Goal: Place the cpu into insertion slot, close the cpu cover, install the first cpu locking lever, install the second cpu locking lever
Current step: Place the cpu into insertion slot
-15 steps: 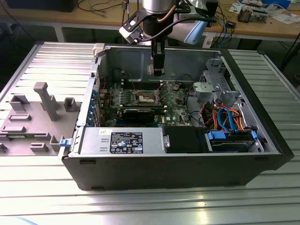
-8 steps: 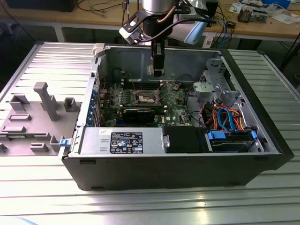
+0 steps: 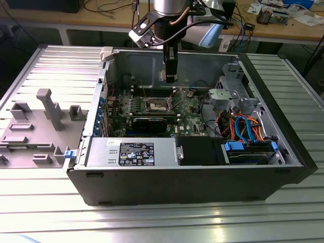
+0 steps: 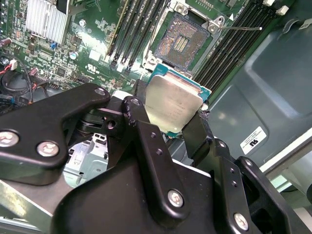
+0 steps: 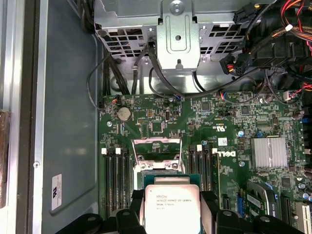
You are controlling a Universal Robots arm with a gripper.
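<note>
The cpu [image 4: 174, 103], a small square chip with a silver-grey top, is held by its edges between my black fingers [image 4: 135, 108]. My gripper [image 4: 168, 117] is shut on it. The first wrist view also shows the cpu [image 5: 170, 202] in the gripper [image 5: 170, 210], just short of the insertion slot. The slot [image 4: 182, 43] lies bare on the green motherboard [image 5: 229, 117], with its contact field showing. The cpu cover [image 5: 157, 146] stands raised at the slot's far side. A thin locking lever [image 4: 239, 29] sticks out beside the slot. In the exterior view my gripper [image 3: 170, 76] hangs above the slot [image 3: 158, 105].
The board sits inside an open black computer case [image 3: 283, 126]. A power supply [image 3: 131, 152] lines the near wall. A metal drive cage [image 3: 228, 96] and coloured cables [image 3: 243, 126] are on the exterior view's right. Memory slots [image 5: 114, 170] flank the socket. A grey fixture [image 3: 35, 121] lies outside the case.
</note>
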